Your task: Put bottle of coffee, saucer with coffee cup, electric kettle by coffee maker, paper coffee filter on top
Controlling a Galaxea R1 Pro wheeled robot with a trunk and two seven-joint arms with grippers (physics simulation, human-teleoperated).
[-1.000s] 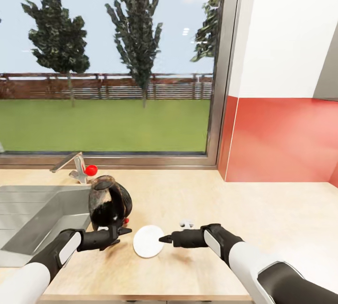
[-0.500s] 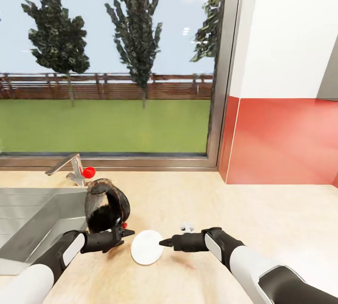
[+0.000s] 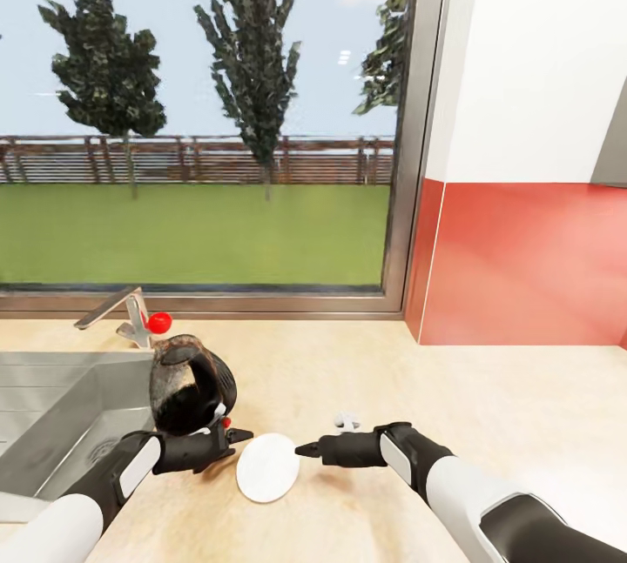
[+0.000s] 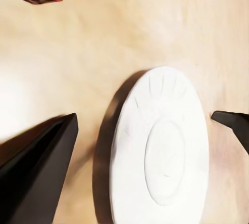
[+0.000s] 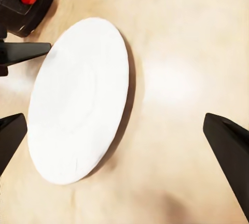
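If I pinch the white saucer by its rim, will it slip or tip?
The saucer lies flat on the countertop, so a rim pinch probably needs a fingertip wedged under. It looks rigid and glazed, likely slippery. Thin and shallow, it may tilt when lifted by one edge.

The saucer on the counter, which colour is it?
The saucer is plain white, with faint ribs around its rim; the left wrist view shows it best.

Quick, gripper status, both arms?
Left gripper: open, empty, beside the saucer.
Right gripper: open per its wrist view, empty, at the saucer's other side.
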